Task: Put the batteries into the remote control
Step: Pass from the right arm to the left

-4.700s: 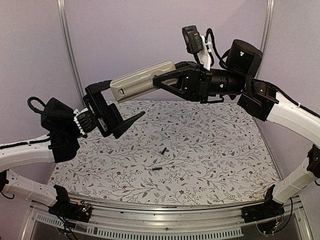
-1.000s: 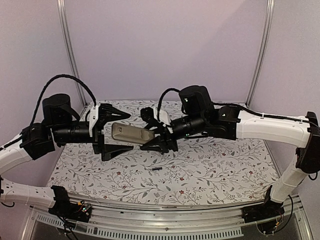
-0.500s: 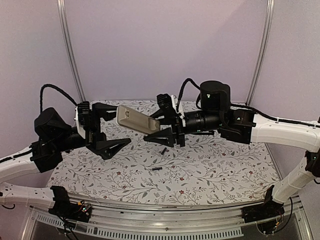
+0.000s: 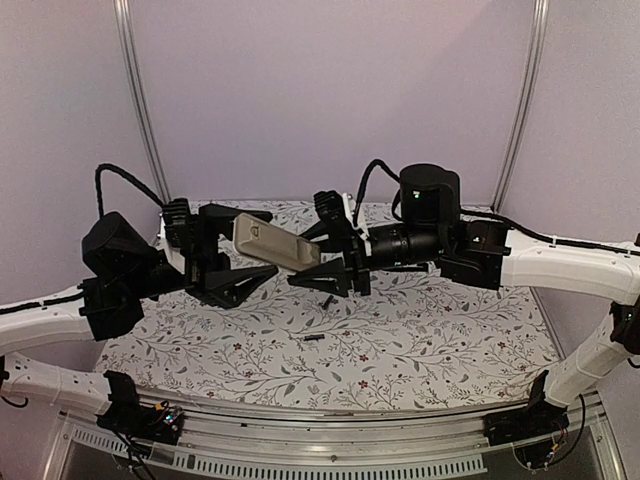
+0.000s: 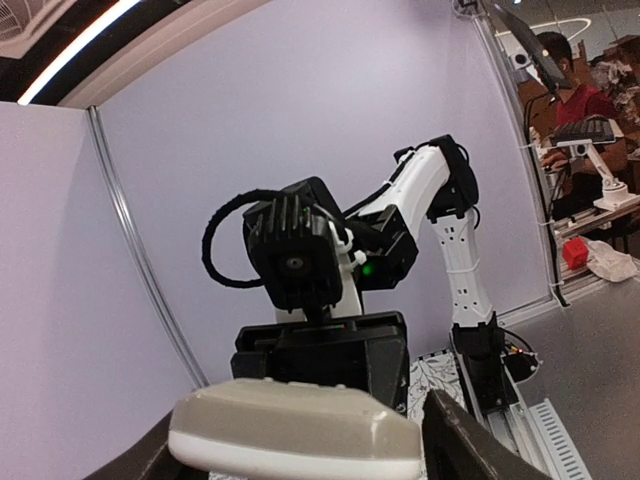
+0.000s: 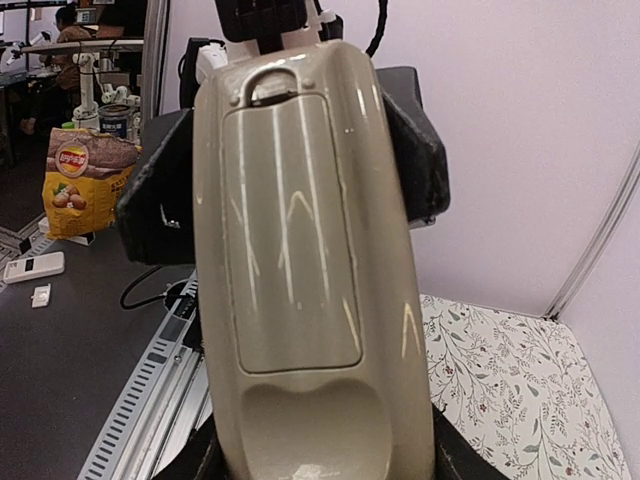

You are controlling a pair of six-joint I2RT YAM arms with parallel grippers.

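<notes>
The remote control (image 4: 272, 243) hangs in the air over the table, grey-tan back up, sloping down to the right. My right gripper (image 4: 318, 256) is shut on its right end; in the right wrist view the remote control (image 6: 300, 250) fills the middle above that gripper (image 6: 315, 462). My left gripper (image 4: 262, 243) is open, its jaws straddling the left end. In the left wrist view that end (image 5: 290, 435) sits between the fingers, with a thin gap to the right finger (image 5: 480, 450). Two batteries (image 4: 327, 300) (image 4: 313, 340) lie on the table below.
The floral table cloth (image 4: 450, 330) covers the table. A metal rail (image 4: 330, 445) runs along the near edge. Two upright posts (image 4: 140, 100) (image 4: 525, 90) stand at the back corners against the purple wall.
The remote rose and tilted within the last second, then stayed put. My left gripper moved right over the remote's left end and its jaws came closer together.
</notes>
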